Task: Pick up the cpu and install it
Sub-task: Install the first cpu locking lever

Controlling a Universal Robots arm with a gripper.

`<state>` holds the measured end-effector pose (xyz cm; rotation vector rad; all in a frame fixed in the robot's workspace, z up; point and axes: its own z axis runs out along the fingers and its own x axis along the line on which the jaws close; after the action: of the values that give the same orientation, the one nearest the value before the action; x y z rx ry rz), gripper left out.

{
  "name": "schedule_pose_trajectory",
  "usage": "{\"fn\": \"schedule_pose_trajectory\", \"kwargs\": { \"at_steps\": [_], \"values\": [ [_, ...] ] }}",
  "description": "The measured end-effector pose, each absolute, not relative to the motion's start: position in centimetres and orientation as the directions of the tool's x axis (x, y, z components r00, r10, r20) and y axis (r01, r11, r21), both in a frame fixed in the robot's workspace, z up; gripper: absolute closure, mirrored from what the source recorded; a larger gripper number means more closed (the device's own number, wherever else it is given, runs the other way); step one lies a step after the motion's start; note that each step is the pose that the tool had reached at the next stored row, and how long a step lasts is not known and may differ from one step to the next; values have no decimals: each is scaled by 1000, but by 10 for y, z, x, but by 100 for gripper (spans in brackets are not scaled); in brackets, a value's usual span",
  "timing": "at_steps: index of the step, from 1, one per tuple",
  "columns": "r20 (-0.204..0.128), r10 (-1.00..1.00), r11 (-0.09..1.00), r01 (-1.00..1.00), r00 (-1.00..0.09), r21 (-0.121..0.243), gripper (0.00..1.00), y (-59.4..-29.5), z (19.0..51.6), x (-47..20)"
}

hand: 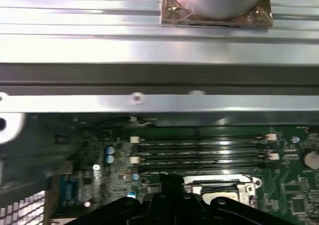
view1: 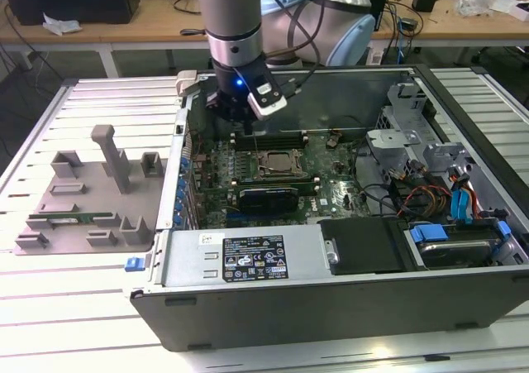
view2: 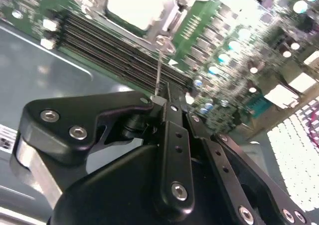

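A white slatted desk [view1: 74, 315] carries an open computer case [view1: 331, 303] and, on the exterior view's left, a grey fixture tray [view1: 83, 203]. Wooden workbenches [view1: 140, 27] strewn with cables stand behind. The cpu [view1: 277, 164] lies flat in the motherboard's socket [view2: 172, 15], silvery top [view2: 132, 5] up. It is square, with edges parallel to the memory slots [hand: 204, 150]. The end effector [view2: 160, 101] hangs just above the socket with its fingers drawn together, and a thin metal lever [view2: 158, 70] meets their tips.
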<state>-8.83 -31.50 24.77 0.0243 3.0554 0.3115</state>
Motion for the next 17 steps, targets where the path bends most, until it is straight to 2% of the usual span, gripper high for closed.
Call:
{"fn": "schedule_pose_trajectory", "kwargs": {
  "at_steps": [11, 17],
  "values": [
    [-70, 23, 979, 8, -997, 203, 89, -315, 247, -60],
    [-103, 23, 979, 2, -994, 204, 89, -315, 244, -60]
  ]
}}
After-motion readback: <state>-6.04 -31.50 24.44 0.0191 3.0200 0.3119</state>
